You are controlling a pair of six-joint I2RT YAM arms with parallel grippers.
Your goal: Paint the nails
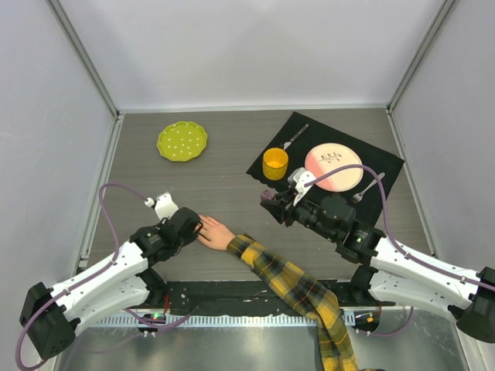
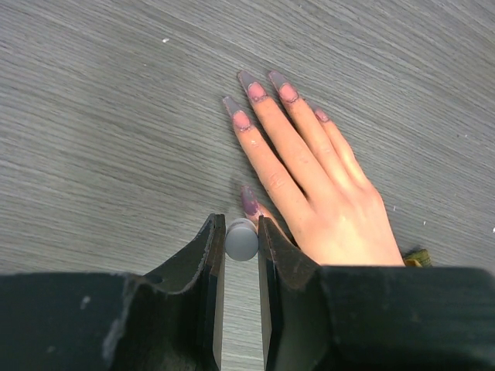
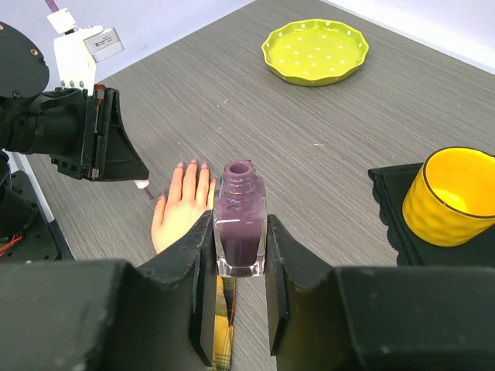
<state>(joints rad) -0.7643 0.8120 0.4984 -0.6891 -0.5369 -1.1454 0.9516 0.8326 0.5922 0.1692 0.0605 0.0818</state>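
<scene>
Nails [image 2: 252, 86] are my target, so I size up what carries them first. The person's hand [image 2: 325, 201] lies palm down on the grey table [image 2: 93, 116], fingers together, its plaid sleeve [image 1: 298, 290] trailing toward the near edge. I judge it soft and likely to slide if pushed, so nothing should grip it. My right gripper [image 3: 240, 224] clamps the open polish bottle [image 3: 240, 241] upright by its flat sides: glass, slick, spillable. My left gripper [image 2: 237, 226], jaws narrow, pinches the pale brush cap [image 2: 241, 243] just beside the thumb. The nails themselves look long, stiff and purplish at the tips. Only bristles should touch them, lightly.
</scene>
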